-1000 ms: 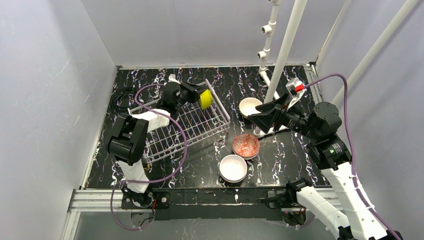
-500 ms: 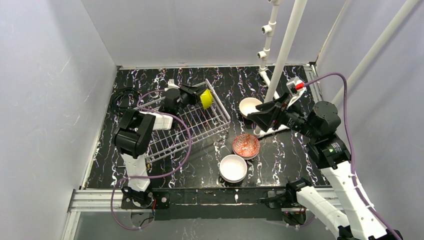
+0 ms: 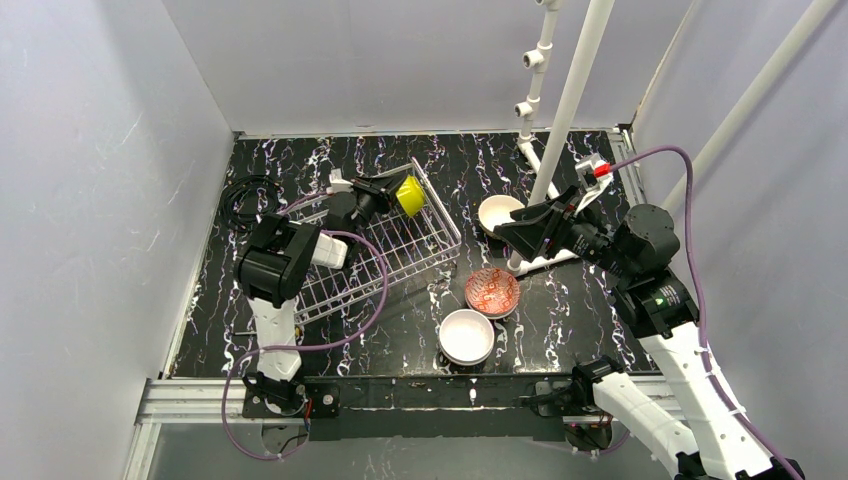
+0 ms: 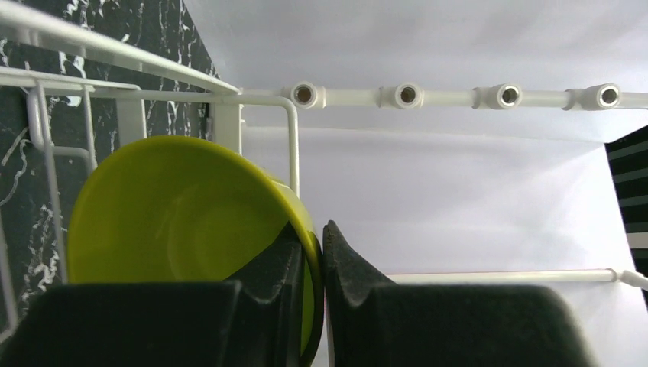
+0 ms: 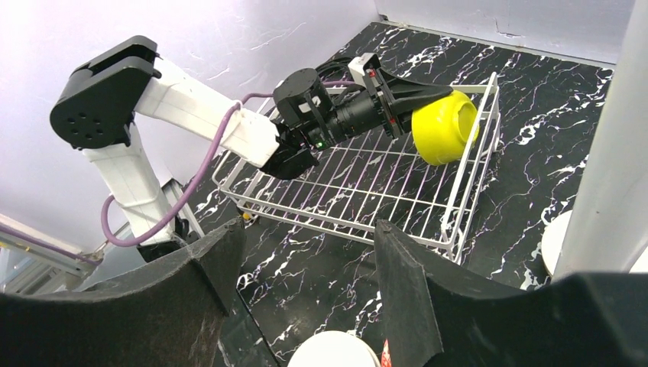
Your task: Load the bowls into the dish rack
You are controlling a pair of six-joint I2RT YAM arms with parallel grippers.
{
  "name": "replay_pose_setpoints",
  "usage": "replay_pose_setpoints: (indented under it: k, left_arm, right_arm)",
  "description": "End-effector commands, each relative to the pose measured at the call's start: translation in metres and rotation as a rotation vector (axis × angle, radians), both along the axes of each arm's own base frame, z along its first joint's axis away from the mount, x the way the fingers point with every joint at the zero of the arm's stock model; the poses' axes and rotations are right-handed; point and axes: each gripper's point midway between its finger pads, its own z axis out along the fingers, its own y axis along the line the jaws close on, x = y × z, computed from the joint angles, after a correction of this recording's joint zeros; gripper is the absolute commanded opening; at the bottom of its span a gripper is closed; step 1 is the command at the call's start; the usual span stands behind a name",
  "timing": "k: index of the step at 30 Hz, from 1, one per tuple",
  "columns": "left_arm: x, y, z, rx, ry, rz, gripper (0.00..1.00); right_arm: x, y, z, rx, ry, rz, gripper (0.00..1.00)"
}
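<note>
Our left gripper (image 4: 322,229) pinches the rim of the yellow-green bowl (image 4: 176,222), one finger inside, one outside. The bowl is tipped on its side at the far corner of the dish rack (image 3: 400,250), about 1 o'clock, just beside the corner wires; we cannot be sure they touch. The left arm (image 3: 300,245) stretches low over the rack. Our right gripper (image 5: 306,245) is spread wide, holding nothing.
</note>
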Motion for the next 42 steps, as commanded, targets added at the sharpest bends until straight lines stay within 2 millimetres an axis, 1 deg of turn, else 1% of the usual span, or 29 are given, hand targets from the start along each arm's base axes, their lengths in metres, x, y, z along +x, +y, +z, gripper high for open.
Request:
replay_pose_setpoints:
  k: [1, 6, 9, 11, 21, 24, 26, 28, 33, 37, 41, 42]
  left_arm:
    - [0.004, 0.003, 0.009, -0.099, -0.02, 0.023, 0.0]
    - [0.006, 0.001, 0.003, -0.088, -0.008, 0.021, 0.0]
    - [0.006, 0.0, -0.007, -0.081, 0.02, 0.017, 0.0]
    - [0.005, 0.003, -0.013, -0.068, 0.042, 0.032, 0.0]
    - [-0.008, 0.011, -0.04, 0.006, 0.139, 0.051, 0.0]
    - [-0.012, 0.014, -0.043, 0.009, 0.155, 0.064, 0.04]
    - [-0.014, 0.014, -0.039, 0.007, 0.155, 0.062, 0.08]
    - [-0.016, 0.015, -0.04, 0.022, 0.185, 0.064, 0.12]
    - [-0.022, 0.021, -0.049, 0.083, 0.246, 0.083, 0.23]
    - [-0.025, 0.023, -0.058, 0.107, 0.297, 0.081, 0.29]
    - [-0.028, 0.025, -0.065, 0.125, 0.34, 0.088, 0.32]
    - [-0.029, 0.026, -0.065, 0.136, 0.353, 0.093, 0.34]
  right_arm:
    - [0.0, -0.001, 0.015, 0.028, -0.048, -0.005, 0.71]
    - [0.001, -0.002, 0.014, 0.025, -0.046, -0.012, 0.71]
    - [0.001, -0.002, 0.011, 0.018, -0.041, -0.016, 0.71]
    - [0.001, -0.003, 0.01, 0.015, -0.039, -0.017, 0.71]
    - [0.002, -0.004, 0.008, 0.004, -0.04, -0.025, 0.72]
    - [0.003, -0.004, 0.007, 0.001, -0.036, -0.028, 0.72]
    - [0.003, -0.004, 0.006, -0.001, -0.034, -0.031, 0.72]
    - [0.004, -0.004, 0.005, -0.004, -0.032, -0.032, 0.72]
    - [0.005, -0.004, 0.007, -0.005, -0.039, -0.034, 0.72]
    - [0.005, -0.005, 0.007, -0.007, -0.04, -0.037, 0.72]
    - [0.005, -0.005, 0.005, -0.014, -0.036, -0.04, 0.72]
    - [0.005, -0.005, 0.005, -0.016, -0.034, -0.04, 0.72]
